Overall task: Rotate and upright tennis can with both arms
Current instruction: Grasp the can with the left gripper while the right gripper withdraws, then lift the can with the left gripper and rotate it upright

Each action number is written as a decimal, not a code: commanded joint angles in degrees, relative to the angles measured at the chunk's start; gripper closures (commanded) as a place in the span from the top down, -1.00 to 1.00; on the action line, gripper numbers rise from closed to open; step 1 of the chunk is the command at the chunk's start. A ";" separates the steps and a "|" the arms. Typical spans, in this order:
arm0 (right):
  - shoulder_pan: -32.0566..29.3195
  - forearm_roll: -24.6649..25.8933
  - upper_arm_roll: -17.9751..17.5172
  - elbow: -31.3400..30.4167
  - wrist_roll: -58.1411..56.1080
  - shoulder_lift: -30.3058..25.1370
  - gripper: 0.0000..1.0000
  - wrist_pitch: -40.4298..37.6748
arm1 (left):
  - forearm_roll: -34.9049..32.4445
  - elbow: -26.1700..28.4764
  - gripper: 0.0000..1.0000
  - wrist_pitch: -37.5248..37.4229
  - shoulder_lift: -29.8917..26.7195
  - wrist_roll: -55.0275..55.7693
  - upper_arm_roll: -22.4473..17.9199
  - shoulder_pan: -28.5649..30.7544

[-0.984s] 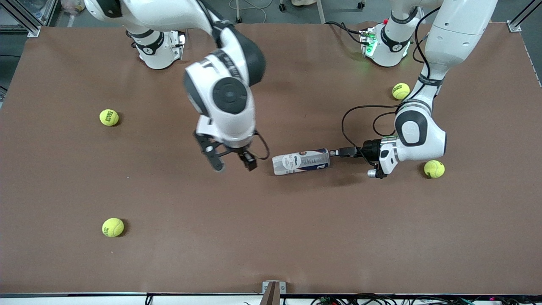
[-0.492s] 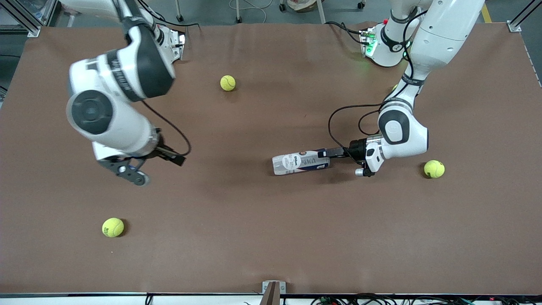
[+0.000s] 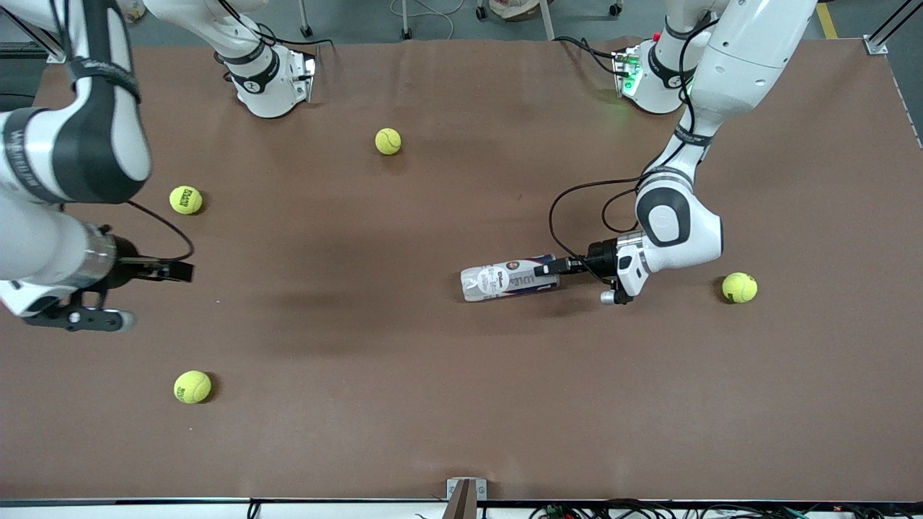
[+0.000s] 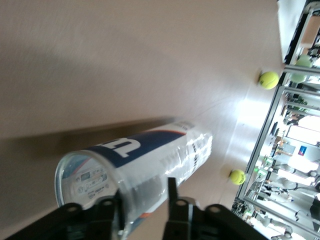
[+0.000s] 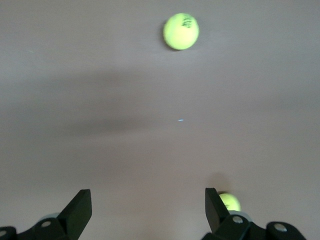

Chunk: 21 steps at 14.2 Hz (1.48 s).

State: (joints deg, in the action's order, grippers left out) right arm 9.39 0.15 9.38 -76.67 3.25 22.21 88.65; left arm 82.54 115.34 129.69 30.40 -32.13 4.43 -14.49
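Note:
The tennis can [image 3: 505,280], clear with a white and navy label, lies on its side near the table's middle. My left gripper [image 3: 549,268] reaches in low from the left arm's end, and its fingers [image 4: 172,200] are closing on the can's end. In the left wrist view the can [image 4: 145,155] lies only partly between them, its round end cap toward the camera. My right gripper [image 3: 140,294] is open and empty, high over the table at the right arm's end, well away from the can. The right wrist view shows its gripper [image 5: 147,200] spread wide over bare table.
Several tennis balls lie on the brown table [image 3: 433,404]: one near the bases [image 3: 388,140], two at the right arm's end [image 3: 186,200] [image 3: 192,386], one beside the left arm's wrist [image 3: 739,287]. The right wrist view shows two balls [image 5: 181,31] [image 5: 229,201].
My right arm swung from beside the can out to its own end of the table. My left gripper slid forward onto the can's end, and the can shifted slightly.

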 commanded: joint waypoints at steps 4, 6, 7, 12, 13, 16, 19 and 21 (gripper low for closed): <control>-5.52 5.18 -1.20 -0.94 -6.42 -2.43 1.00 0.30 | 0.43 -5.55 -1.00 0.21 -4.02 9.25 -0.04 0.52; -5.78 6.18 -1.11 -0.32 -6.51 -2.52 1.00 0.21 | -1.32 -7.40 -1.00 0.12 -5.96 13.56 -0.39 0.35; -5.87 6.00 -1.11 0.29 -6.59 -2.61 1.00 -0.40 | -4.90 -8.19 -1.00 0.12 -6.84 16.71 -0.39 0.26; -8.94 2.32 -1.20 2.67 -10.72 -2.17 1.00 -3.84 | -29.40 -14.34 -1.00 -0.58 -8.07 40.25 0.32 -2.45; -10.00 1.18 -1.29 3.54 -10.64 -2.17 1.00 -3.92 | -35.11 -15.57 -1.00 -0.93 -8.07 45.70 0.40 -3.77; -11.41 -1.47 -1.20 4.25 -10.55 -2.26 1.00 -3.92 | -52.69 -19.52 -1.00 -3.38 -7.46 63.01 0.49 -8.70; -11.06 -1.38 -1.20 4.78 -10.03 -2.43 1.00 -4.27 | -65.46 -25.23 -1.00 -8.65 -5.45 76.21 0.40 -14.14; -11.06 -1.64 -1.46 4.78 -9.85 -2.61 1.00 -4.54 | -72.67 -29.54 -1.00 -11.90 -3.60 83.60 0.32 -18.09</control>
State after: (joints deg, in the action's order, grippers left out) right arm -1.08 -0.94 8.95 -71.42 -6.62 20.82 84.89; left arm 15.57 91.94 121.45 23.57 45.49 5.27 -29.47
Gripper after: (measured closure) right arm 0.000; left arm 0.947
